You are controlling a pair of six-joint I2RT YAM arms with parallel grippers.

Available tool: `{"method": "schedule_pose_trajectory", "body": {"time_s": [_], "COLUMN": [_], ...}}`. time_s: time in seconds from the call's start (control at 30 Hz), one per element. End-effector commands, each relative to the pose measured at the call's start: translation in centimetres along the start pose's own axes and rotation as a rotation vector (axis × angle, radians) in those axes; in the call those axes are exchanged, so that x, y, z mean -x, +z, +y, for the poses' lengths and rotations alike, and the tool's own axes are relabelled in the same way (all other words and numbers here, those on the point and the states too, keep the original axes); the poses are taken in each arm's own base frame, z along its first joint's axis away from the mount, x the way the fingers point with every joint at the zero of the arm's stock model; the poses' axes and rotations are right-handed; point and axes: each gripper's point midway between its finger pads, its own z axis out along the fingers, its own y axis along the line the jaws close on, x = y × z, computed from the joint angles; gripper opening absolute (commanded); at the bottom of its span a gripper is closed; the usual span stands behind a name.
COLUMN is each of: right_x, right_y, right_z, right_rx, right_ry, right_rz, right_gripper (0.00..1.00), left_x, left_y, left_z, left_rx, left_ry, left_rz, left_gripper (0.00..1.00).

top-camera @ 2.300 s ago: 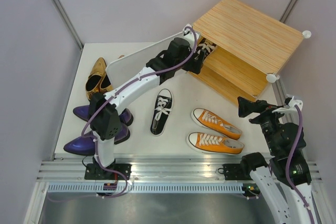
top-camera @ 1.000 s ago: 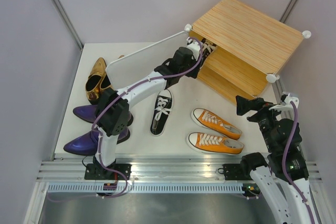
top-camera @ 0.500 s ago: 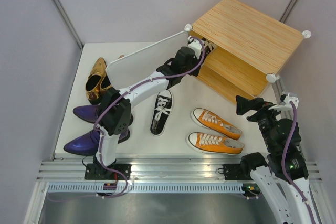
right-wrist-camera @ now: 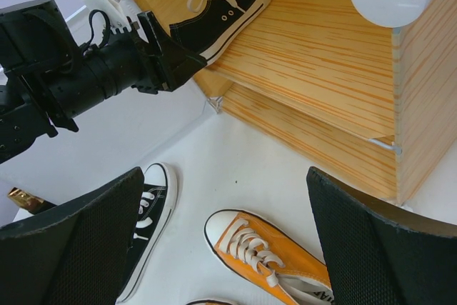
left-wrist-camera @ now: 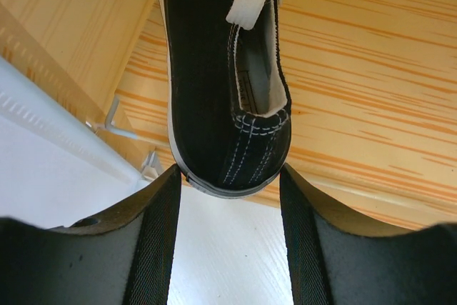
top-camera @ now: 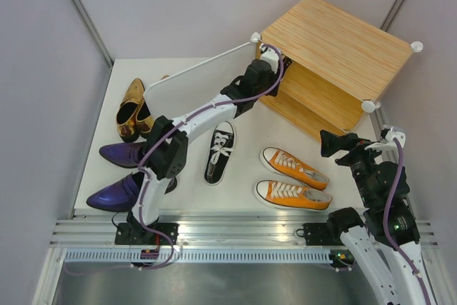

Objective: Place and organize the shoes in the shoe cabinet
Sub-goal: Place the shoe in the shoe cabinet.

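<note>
One black canvas sneaker [left-wrist-camera: 214, 69] lies on the inner shelf [left-wrist-camera: 357, 69] of the wooden shoe cabinet [top-camera: 335, 41], toe inward; it also shows in the right wrist view [right-wrist-camera: 221, 12]. My left gripper [left-wrist-camera: 230, 173] is closed on the sneaker's heel at the shelf's front edge, holding it between its fingertips; it shows from above [top-camera: 270, 75]. The other black sneaker [top-camera: 220, 151] lies on the table. Two orange sneakers [top-camera: 294, 168] lie side by side at front right. My right gripper [right-wrist-camera: 225, 176] is open and empty above them [top-camera: 330, 144].
The cabinet's white panel door [top-camera: 193, 80] stands open to the left of my left arm. Gold pumps [top-camera: 132, 108] and purple loafers [top-camera: 114, 194] lie at the left side of the table. The lower compartment [right-wrist-camera: 307, 133] is below the shelf.
My left gripper has reached further into the cabinet opening, and the black sneaker has slid deeper onto the shelf. The right arm shifted slightly early on and has since stayed still.
</note>
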Motion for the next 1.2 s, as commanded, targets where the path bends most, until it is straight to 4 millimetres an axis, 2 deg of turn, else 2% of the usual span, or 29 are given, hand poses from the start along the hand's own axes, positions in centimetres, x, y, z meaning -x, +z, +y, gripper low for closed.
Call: {"method": "schedule_pose_trajectory", "body": {"time_s": [0.0,0.1,0.37,0.5,0.6,0.77,1.03,1.17], "right_x": [0.4,0.3,0.4,0.2,0.2,0.2,0.1,0.1], "right_y": [0.3,0.3,0.3,0.3,0.3,0.3,0.5,0.5], "right_z": [0.0,0.0,-0.1,0.0,-0.1,0.0,-0.1,-0.1], "right_rx": [-0.001,-0.002,-0.004,0.000,-0.002,-0.001,-0.004,-0.004], "right_ry": [-0.012,-0.013,-0.013,-0.014,-0.014,-0.017,-0.014,-0.014], "right_rz": [-0.025,-0.023,-0.029,-0.023,-0.023,-0.025,-0.023,-0.022], "right_gripper": [0.98,0.98,0.98,0.98,0.98,0.98,0.98,0.98], "left_x": [5.8,5.8,6.2,7.0,7.3,7.8,6.7,6.1], "left_y": [0.7,1.3,2.8,3.0,3.0,3.2,4.0,4.4], "left_z": [1.1,1.4,2.6,3.1,3.8,4.8,6.6,6.7], "left_rx": [0.053,0.061,0.083,0.088,0.112,0.138,0.182,0.178], "left_ry": [-0.094,-0.103,-0.147,-0.163,-0.167,-0.168,-0.182,-0.189], "left_rz": [-0.194,-0.204,-0.240,-0.272,-0.287,-0.312,-0.301,-0.293], "left_gripper": [0.35,0.41,0.48,0.58,0.62,0.66,0.68,0.69]}}
